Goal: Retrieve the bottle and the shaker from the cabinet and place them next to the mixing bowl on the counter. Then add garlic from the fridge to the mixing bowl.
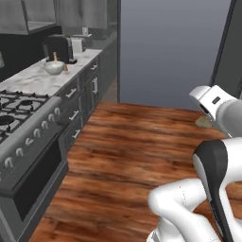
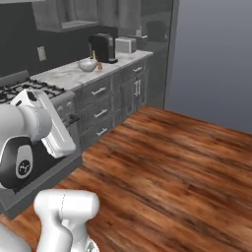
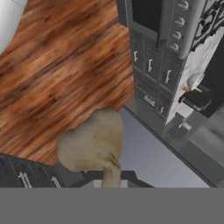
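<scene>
The pincer (image 3: 111, 181) is clamped on the one garlic (image 3: 92, 143), carried over the wood floor (image 1: 142, 142), well away from the mixing bowl (image 1: 54, 67). One bottle (image 1: 55, 57) rises just behind that bowl and one shaker (image 1: 65, 67) stands just beside it, all on the marble tabletop (image 1: 33, 78). So the cabinet part looks finished; what remains is bringing the garlic to the bowl and dropping it in.

Both base views look forward and down from behind the arm, sharing the distant table (image 1: 33, 78), stove (image 1: 19, 111) and wood floor (image 1: 127, 151). Hand view, rolled, sits close behind the garlic (image 3: 94, 142).
</scene>
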Controlling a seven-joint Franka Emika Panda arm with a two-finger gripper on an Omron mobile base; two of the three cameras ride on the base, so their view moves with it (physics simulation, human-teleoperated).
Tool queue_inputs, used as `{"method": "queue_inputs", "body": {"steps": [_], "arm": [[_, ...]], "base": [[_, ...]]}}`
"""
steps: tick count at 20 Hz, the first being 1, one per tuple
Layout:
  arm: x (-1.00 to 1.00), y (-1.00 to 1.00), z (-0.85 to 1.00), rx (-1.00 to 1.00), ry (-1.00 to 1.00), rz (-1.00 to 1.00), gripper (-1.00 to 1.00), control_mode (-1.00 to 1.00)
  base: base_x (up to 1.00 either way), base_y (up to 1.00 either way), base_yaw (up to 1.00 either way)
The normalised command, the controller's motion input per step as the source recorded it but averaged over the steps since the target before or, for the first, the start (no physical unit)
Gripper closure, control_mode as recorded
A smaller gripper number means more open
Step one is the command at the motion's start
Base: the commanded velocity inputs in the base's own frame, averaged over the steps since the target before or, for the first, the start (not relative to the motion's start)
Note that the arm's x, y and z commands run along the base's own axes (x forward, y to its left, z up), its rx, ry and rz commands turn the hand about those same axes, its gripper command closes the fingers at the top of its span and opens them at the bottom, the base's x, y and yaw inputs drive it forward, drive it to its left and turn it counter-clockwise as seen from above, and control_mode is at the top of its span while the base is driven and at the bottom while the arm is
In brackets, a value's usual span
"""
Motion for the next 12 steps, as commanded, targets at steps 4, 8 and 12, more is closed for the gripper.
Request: {"method": "queue_inputs", "body": {"steps": [4, 8, 12], "arm": [[0.0, 0.0, 0.0, 0.0, 0.0, 0.0, 1.0, 1.0], [0.0, 0.0, 0.0, 0.0, 0.0, 0.0, 1.0, 1.0], [0.0, 0.0, 0.0, 0.0, 0.0, 0.0, 1.0, 1.0]], "base": [[0.76, 0.02, 0.0], [0.72, 0.03, 0.0], [0.73, 0.08, 0.0]]}}
